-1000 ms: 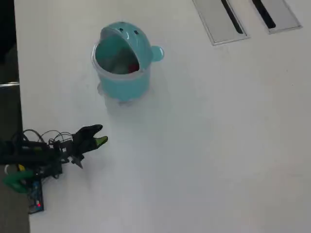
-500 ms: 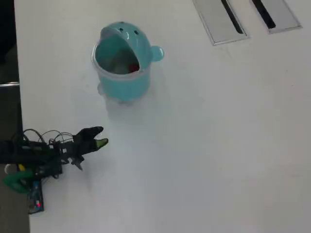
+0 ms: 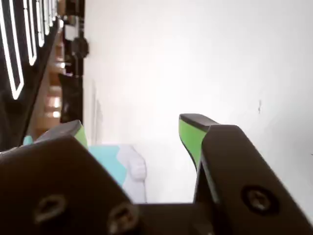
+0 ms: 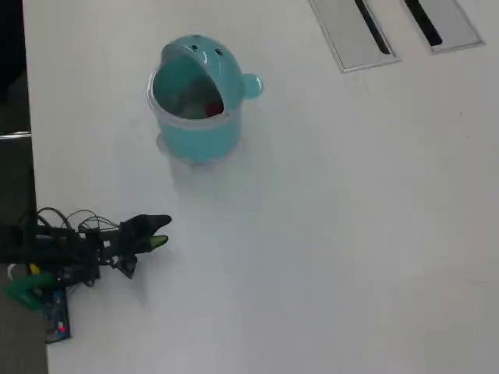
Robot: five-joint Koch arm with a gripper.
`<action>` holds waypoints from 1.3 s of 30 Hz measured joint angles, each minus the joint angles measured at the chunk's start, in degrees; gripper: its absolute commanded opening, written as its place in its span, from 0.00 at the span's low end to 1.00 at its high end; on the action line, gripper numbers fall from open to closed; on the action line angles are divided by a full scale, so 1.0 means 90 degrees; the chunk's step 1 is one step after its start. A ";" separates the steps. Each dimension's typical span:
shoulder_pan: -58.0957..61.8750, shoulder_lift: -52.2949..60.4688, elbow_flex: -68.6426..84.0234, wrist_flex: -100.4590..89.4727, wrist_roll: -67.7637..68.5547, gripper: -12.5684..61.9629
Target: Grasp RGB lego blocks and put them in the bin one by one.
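The teal bin (image 4: 199,140) stands upright at the table's upper left in the overhead view, its hooded mouth facing the camera. A red lego block (image 4: 212,109) shows inside it; the rest of its inside is blurred. My gripper (image 4: 160,231) lies low over the table well below the bin, pointing right. In the wrist view the gripper (image 3: 132,127) is open, its green-padded fingers (image 3: 188,134) wide apart with nothing between them, and part of the bin (image 3: 105,156) shows beyond the gap.
Two grey recessed panels (image 4: 362,31) with dark slots sit at the table's top right. The table's left edge (image 4: 27,156) runs beside my arm base and cables (image 4: 47,257). White tabletop fills the middle and right.
The gripper has drawn back slightly, moving down in the overhead view, away from the bin. The bin has not moved.
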 measured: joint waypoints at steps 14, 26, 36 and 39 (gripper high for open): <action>-0.0049 0.0000 0.0000 0.0693 0.0381 0.63; 0.0049 0.0000 0.0000 0.1064 0.0420 0.64; 0.0059 0.0000 0.0000 0.1074 0.0420 0.63; 0.0059 0.0000 0.0000 0.1074 0.0420 0.63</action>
